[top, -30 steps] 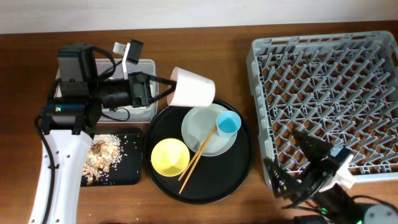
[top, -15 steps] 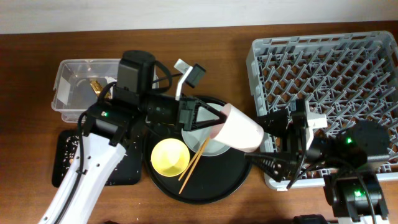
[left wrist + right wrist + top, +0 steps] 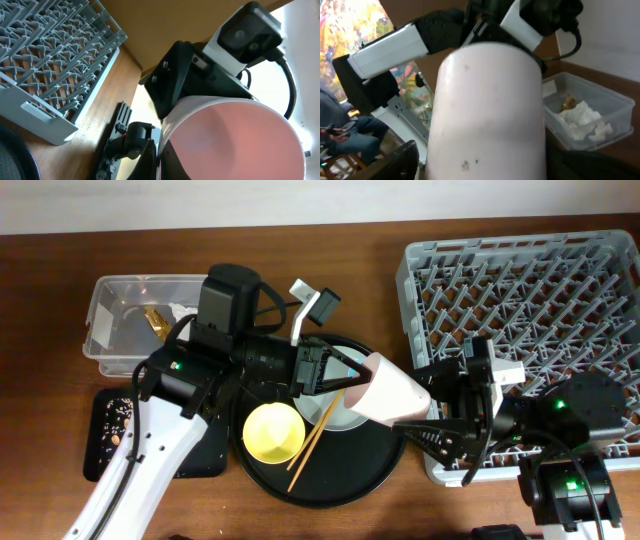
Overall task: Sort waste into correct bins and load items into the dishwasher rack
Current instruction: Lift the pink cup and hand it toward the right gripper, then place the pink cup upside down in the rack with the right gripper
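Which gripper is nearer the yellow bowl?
Left. The left gripper holds the pink cup diagonally beside the yellow bowl; the right gripper sits farther right, by the rack.

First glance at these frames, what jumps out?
The pink cup, lying sideways in mid-air above the round black tray at centre. The left gripper holds it at the rim, and the right gripper is open around its base. After that, the big grey rack filling the right side.
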Action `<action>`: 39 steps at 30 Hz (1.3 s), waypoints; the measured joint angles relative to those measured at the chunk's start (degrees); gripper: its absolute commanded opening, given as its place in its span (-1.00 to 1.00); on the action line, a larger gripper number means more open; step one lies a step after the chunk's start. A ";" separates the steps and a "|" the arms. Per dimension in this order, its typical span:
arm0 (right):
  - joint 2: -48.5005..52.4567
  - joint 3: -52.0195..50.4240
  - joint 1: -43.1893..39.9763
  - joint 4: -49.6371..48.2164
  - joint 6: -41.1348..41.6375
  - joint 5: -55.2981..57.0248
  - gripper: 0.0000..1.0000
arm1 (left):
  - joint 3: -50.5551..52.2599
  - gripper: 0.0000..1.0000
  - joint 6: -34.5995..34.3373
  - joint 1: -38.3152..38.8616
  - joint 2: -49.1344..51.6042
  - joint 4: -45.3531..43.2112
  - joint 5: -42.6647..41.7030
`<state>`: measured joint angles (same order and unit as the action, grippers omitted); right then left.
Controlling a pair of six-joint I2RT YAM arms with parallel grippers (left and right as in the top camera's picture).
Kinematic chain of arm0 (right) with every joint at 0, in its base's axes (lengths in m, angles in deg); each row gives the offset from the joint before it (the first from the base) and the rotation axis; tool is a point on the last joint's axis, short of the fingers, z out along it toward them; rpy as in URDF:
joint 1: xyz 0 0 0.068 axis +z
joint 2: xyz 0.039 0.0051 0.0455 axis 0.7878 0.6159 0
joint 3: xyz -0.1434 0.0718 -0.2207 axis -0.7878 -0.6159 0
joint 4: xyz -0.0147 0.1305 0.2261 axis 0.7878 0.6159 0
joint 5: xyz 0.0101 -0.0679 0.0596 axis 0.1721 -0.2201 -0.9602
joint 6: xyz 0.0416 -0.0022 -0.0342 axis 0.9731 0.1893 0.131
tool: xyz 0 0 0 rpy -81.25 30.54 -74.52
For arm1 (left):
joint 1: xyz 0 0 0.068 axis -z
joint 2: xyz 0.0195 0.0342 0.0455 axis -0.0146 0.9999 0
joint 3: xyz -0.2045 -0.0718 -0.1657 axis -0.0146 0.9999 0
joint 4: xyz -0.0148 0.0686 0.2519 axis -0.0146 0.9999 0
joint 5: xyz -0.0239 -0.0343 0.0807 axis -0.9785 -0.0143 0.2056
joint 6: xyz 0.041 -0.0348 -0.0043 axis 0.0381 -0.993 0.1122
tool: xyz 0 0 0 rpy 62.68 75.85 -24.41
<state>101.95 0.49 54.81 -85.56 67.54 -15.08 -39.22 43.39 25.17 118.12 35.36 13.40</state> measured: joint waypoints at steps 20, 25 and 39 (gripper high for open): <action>0.15 0.02 0.00 2.14 -0.02 -1.22 0.42 | 0.00 -1.00 0.00 0.68 0.00 -1.90 0.20; 0.26 0.02 0.00 1.99 0.35 -1.18 0.24 | 0.00 -0.99 0.17 1.90 0.00 -1.95 1.09; 1.49 -0.17 -0.11 3.06 1.11 1.68 0.03 | -0.02 -0.78 1.53 -1.46 -0.72 -1.66 8.55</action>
<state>103.44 0.31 54.70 -82.50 68.65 -13.40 -39.24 44.92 23.71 117.40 33.69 21.94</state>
